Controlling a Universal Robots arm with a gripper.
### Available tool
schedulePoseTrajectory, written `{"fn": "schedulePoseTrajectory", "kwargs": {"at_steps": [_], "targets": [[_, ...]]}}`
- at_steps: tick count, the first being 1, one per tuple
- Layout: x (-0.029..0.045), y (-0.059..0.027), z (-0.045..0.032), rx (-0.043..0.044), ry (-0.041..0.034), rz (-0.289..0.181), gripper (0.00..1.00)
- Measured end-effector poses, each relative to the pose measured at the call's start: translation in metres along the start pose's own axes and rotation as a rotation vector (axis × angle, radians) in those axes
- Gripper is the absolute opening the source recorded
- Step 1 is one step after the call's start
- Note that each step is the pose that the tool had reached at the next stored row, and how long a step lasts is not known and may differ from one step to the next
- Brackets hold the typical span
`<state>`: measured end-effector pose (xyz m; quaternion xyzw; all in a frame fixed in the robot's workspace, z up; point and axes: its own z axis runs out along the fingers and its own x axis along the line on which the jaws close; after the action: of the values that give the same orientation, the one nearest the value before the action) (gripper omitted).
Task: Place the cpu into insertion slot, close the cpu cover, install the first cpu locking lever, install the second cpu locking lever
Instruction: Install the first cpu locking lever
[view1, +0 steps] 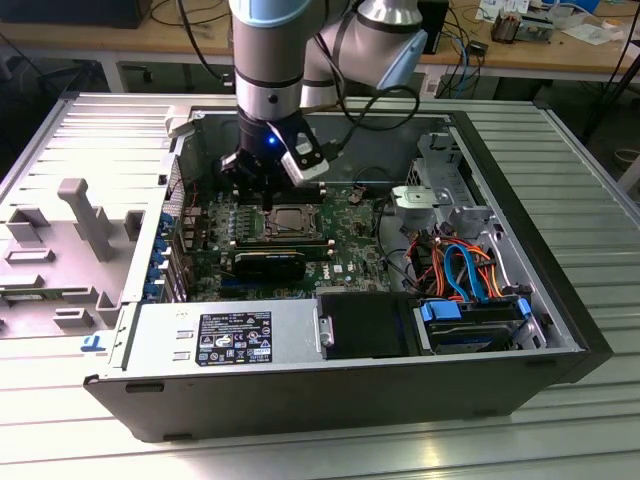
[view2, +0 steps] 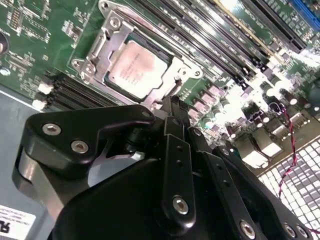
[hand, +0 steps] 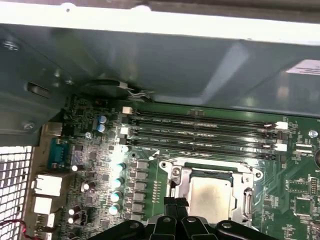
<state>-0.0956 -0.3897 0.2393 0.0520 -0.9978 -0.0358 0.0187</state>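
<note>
The cpu (view2: 137, 69) (hand: 210, 194) lies flat in the insertion slot (view2: 80, 65) on the green motherboard, silver top up. The cpu cover (view2: 107, 45) (hand: 186, 175) lies down around it as a silver frame. In the exterior view my gripper (view1: 267, 203) reaches down into the open computer case at the socket's edge on that view's left, beside the cpu (view1: 293, 217). In both wrist views the black fingers stand pressed together, and the gripper (view2: 173, 102) (hand: 175, 202) is shut at the socket's rim. I cannot tell whether a locking lever sits under the tips.
Long black memory slots (hand: 200, 131) run beside the socket. A black card (view1: 272, 265) lies on the socket's near side in the exterior view. A power supply (view1: 225, 335) and a drive with orange and blue cables (view1: 470, 300) fill the case front. The case wall (hand: 150, 55) stands close.
</note>
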Motion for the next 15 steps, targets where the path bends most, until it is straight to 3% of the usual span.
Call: {"fn": "schedulePoseTrajectory", "kwargs": {"at_steps": [5, 15], "targets": [[0.0106, 0.0013, -0.0005, -0.0068, -0.0071, -0.001, 0.11], [0.0213, 0.0063, -0.0008, -0.0238, -0.0117, -0.002, 0.11]]}}
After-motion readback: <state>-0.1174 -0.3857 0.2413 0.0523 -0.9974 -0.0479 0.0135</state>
